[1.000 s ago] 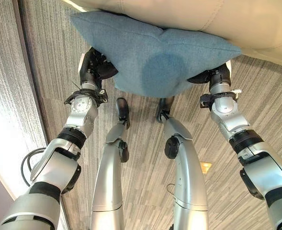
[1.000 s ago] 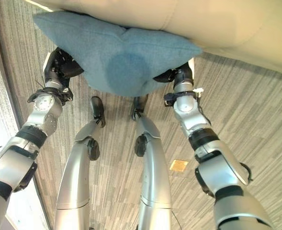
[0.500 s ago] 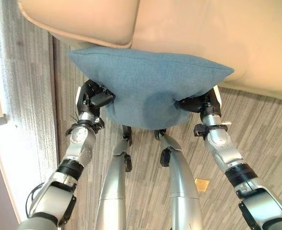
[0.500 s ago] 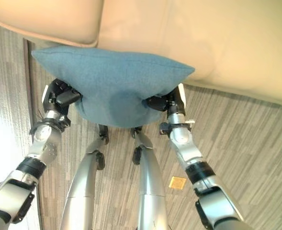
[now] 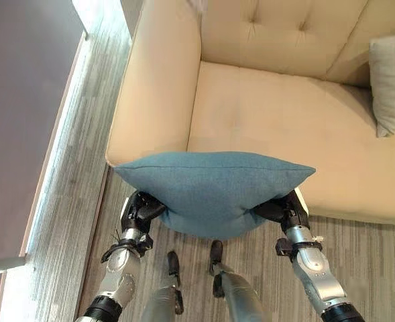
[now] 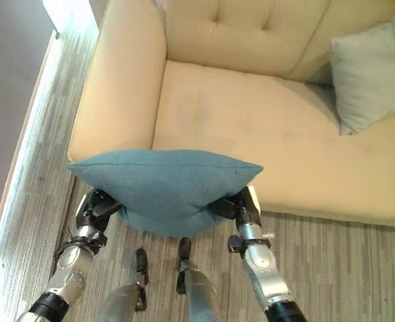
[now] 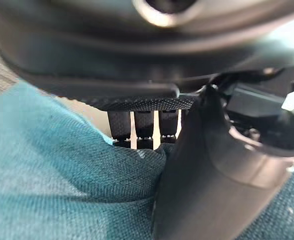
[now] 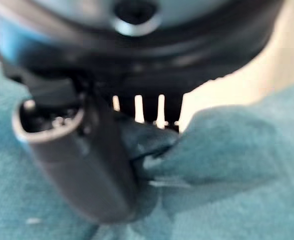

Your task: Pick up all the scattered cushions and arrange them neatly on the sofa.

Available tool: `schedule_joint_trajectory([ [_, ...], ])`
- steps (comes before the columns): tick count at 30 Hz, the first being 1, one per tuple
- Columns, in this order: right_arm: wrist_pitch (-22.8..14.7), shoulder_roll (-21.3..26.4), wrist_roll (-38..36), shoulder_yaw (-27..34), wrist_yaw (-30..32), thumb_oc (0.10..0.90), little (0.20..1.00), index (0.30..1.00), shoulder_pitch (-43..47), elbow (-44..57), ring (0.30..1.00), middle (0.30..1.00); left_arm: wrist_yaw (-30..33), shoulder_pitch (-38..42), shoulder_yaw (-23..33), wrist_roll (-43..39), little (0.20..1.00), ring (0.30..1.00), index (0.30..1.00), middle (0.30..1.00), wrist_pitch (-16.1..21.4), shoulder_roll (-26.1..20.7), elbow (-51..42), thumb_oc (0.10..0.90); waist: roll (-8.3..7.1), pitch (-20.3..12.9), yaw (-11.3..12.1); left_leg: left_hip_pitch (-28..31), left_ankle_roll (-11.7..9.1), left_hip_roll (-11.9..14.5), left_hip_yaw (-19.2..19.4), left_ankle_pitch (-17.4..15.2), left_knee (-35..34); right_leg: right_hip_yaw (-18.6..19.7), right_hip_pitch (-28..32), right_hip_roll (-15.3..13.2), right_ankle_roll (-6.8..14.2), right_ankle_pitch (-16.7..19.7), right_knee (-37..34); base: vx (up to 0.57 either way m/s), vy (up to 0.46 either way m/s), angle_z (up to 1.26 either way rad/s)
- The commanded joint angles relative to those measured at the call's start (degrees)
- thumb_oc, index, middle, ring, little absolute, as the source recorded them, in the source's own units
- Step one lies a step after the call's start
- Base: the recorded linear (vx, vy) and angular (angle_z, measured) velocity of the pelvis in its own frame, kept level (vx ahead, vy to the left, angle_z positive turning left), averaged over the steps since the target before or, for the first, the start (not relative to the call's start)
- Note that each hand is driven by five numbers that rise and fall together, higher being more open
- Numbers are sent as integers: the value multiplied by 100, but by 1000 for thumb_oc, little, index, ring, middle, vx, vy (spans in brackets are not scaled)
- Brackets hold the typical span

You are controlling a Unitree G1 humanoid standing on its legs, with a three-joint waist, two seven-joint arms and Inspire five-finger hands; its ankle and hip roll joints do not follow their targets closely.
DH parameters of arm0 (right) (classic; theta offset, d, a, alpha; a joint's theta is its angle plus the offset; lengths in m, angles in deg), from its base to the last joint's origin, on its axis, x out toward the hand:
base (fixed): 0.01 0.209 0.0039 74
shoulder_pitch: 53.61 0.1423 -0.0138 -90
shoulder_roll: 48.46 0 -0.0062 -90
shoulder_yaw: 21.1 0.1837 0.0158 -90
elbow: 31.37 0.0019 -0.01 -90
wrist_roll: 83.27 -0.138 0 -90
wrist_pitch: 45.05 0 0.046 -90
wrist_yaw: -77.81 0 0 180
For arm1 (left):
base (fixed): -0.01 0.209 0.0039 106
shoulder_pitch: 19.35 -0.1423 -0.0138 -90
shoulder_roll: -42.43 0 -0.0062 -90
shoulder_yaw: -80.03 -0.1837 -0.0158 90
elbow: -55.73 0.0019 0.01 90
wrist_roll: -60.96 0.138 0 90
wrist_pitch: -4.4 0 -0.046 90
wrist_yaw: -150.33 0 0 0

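Note:
A teal-blue cushion (image 5: 214, 191) hangs in the air between my two hands, just in front of the cream sofa's (image 5: 284, 121) front left corner. My left hand (image 5: 141, 208) pinches its left end and my right hand (image 5: 286, 209) pinches its right end. In the left wrist view the thumb and fingers (image 7: 144, 130) press into the teal cloth (image 7: 57, 175). The right wrist view has the thumb (image 8: 82, 160) clamped over a fold of the cushion (image 8: 226, 175). A pale grey-green cushion (image 6: 368, 67) leans at the sofa's right end.
The sofa's left armrest (image 5: 157, 80) stands just beyond the held cushion. Its seat (image 6: 251, 127) lies bare between the armrest and the pale cushion. Grey wood-look floor (image 5: 76, 168) runs along the left beside a wall (image 5: 23, 100).
The view has tilted up from the floor to the sofa seat and back. The cushion has risen with both hands, still held at both ends.

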Motion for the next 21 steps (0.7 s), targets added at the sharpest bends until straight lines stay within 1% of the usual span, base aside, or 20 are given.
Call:
schedule_joint_trajectory([
  [1,-572,-91,379,23,-391,400,300,300,-124,1128,300,300,-815,-105,-474,587,300,300,300,300,356,375,-903,400,-40,-1147,-50,134,-155,-14,-16,-245,128,207,722,139,461,-174,-419,250,-160,-13],
  [4,-549,-82,252,247,-470,400,300,300,-381,1165,300,300,-803,-284,-347,579,300,300,300,300,320,407,-897,400,-66,-1252,-85,431,-178,30,99,-402,270,284,1082,203,444,-239,-527,137,-91,-17],
  [6,-543,-117,208,272,-499,400,300,300,-437,1162,300,300,-780,-407,-270,595,300,300,300,300,313,444,-877,400,-89,-1292,-64,573,-157,45,138,-528,410,417,1259,244,432,-254,-570,120,-37,-19],
  [7,-547,-149,144,249,-517,400,300,300,-454,1165,300,300,-733,-513,-262,648,300,300,300,300,323,481,-872,400,-126,-1255,6,630,-121,27,-19,-610,589,600,1373,267,413,-268,-548,80,-11,-27],
  [8,-547,-152,144,250,-517,400,300,300,-453,1165,300,300,-732,-511,-262,648,300,300,300,300,323,479,-871,400,-132,-1267,2,614,-121,21,-20,-592,580,599,1357,262,413,-259,-552,57,-1,-48],
  [9,-552,-163,113,225,-526,400,300,300,-460,1146,300,300,-737,-523,-252,652,300,300,300,300,325,494,-875,400,-148,-1247,55,547,-111,-36,-191,-575,667,670,1379,259,411,-258,-541,37,-7,-82],
  [10,-571,-175,109,227,-521,400,300,300,-480,1099,300,300,-737,-527,-268,690,300,300,300,300,322,521,-839,400,-160,-1262,94,438,-102,-226,-496,-579,678,751,1443,268,409,-260,-561,42,-5,-77],
  [11,-571,-175,109,227,-521,400,300,300,-481,1099,300,300,-737,-528,-268,690,300,300,300,300,322,521,-839,400,-161,-1261,89,438,-100,-228,-501,-579,679,746,1446,265,410,-263,-562,75,-1,-60],
  [13,-556,-164,146,254,-495,400,300,300,-478,1070,300,300,-720,-485,-286,764,300,300,300,300,305,523,-825,400,-136,-1316,89,303,-88,-402,-610,-518,619,797,1517,269,432,-257,-609,79,27,-24],
  [14,-550,-168,166,256,-452,400,300,300,-422,1053,300,300,-684,-437,-314,845,300,300,300,300,281,513,-835,400,-107,-1307,123,169,-80,-540,-688,-484,612,916,1501,360,431,-246,-599,43,32,-12],
  [15,-549,-167,166,256,-452,400,300,300,-422,1053,300,300,-683,-436,-314,846,300,300,300,300,281,514,-835,400,-107,-1303,131,178,-79,-538,-681,-485,607,923,1504,361,431,-248,-597,48,62,-17],
  [17,-571,-178,222,243,-448,400,300,300,-409,1122,300,300,-668,-492,-311,920,300,300,300,300,291,522,-886,400,-33,-1326,139,320,5,-554,-700,-513,462,1123,1502,450,445,-277,-523,76,95,-50],
  [19,-564,-198,194,196,-439,400,300,300,-322,1084,300,300,-625,-531,-285,988,300,300,300,300,297,454,-935,400,-19,-1329,172,385,47,-513,-597,-475,409,1246,1425,483,506,-292,-346,71,124,-85],
  [20,-547,-228,170,147,-462,400,300,300,-270,1068,300,300,-609,-548,-255,1004,300,300,300,300,280,418,-967,400,2,-1325,262,466,86,-476,-483,-461,313,1287,1390,502,545,-339,-216,52,113,-94],
  [21,-542,-248,156,115,-475,400,300,300,-241,1070,300,300,-603,-589,-231,1009,300,300,300,300,272,394,-990,400,16,-1325,298,509,112,-447,-418,-441,239,1271,1351,509,589,-345,-68,45,99,-121],
])
